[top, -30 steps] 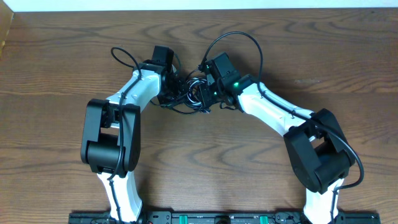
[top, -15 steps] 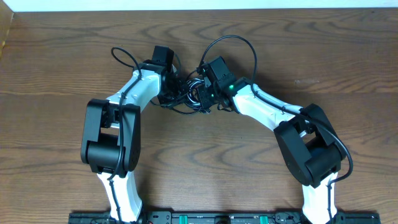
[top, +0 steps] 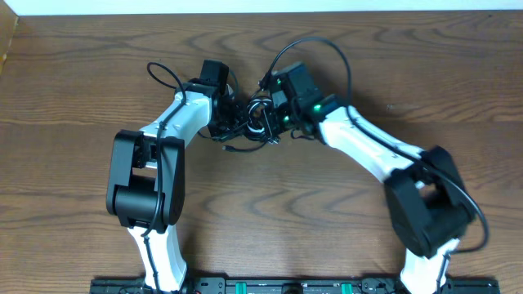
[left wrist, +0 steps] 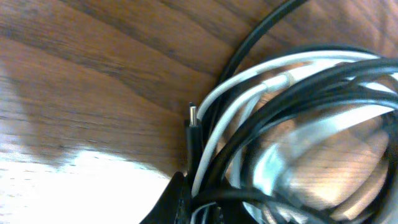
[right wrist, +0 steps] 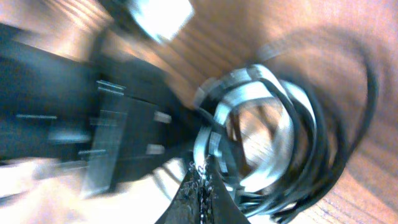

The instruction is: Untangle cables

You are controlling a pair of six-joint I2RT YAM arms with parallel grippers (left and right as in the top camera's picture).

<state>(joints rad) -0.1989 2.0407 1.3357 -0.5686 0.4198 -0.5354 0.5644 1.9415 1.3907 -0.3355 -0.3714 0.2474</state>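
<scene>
Cables (top: 255, 122) at upper centre look light, limp and springy; both pairs of jaws pinch the tangle; best gripped near the plug (left wrist: 193, 127).

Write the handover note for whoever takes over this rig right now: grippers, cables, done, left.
Left gripper: shut on the bundle of thin black and white cables on the brown wooden table.
Right gripper: shut at the bundle's other side; grip on a strand too blurred to confirm.
Done: both arms at the bundle.
Left: all of it; the cords are coiled together, none separated.
</scene>
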